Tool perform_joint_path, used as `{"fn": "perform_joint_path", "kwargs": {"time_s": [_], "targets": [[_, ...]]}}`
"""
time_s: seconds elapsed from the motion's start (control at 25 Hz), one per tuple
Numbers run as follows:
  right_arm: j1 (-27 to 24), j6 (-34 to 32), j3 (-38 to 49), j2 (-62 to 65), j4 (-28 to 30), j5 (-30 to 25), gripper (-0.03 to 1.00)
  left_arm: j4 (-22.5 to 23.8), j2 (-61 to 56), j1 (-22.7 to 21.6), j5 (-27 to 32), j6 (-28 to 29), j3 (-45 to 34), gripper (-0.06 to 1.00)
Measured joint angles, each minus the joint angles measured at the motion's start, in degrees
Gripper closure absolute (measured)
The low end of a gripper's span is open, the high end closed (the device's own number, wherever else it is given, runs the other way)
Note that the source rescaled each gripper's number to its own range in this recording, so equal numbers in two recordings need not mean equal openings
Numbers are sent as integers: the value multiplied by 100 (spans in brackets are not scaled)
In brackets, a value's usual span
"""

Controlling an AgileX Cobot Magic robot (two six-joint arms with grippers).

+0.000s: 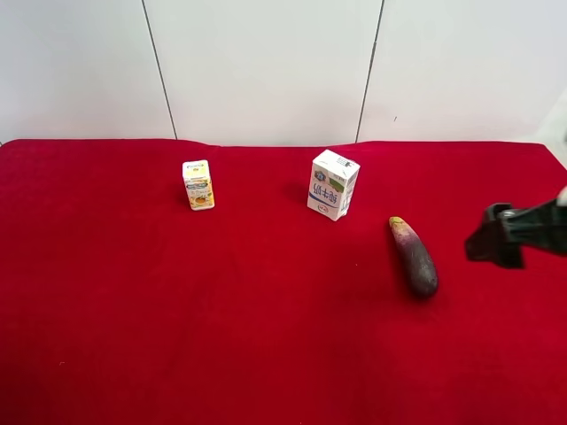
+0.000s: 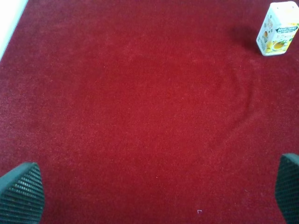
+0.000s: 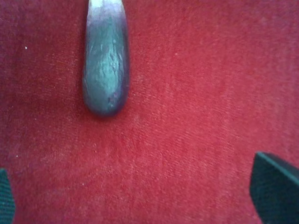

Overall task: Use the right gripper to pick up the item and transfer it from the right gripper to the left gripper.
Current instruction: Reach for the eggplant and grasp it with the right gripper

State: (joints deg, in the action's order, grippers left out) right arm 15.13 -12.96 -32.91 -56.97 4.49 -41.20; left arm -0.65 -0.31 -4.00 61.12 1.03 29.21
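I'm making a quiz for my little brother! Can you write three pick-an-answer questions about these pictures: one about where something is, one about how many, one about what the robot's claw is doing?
1. Where is the eggplant? A) on a carton B) lying on the red cloth, apart from the white milk carton C) in a gripper
2. How many cartons stand on the cloth? A) two B) one C) four
3. The right gripper is: A) shut on the eggplant B) shut on a carton C) open and empty

Answers: 1 B, bare cloth shows all around it. 2 A, the white one and a small yellow carton. 3 C, its fingers stand wide apart with only cloth between them.
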Motion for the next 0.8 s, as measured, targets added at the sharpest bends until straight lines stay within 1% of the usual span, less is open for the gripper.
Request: {"fn": "perform_joint_path", "kwargs": {"time_s": [0.12, 0.32, 0.8], "targets": [[0, -141, 0, -527, 0, 330, -3, 0, 0, 0, 0, 0, 0, -6], [0, -194, 0, -1223, 0, 854, -3, 0, 0, 0, 0, 0, 0, -6], [0, -273, -4, -2428, 0, 1815, -3, 0, 0, 0, 0, 0, 0, -6]]}}
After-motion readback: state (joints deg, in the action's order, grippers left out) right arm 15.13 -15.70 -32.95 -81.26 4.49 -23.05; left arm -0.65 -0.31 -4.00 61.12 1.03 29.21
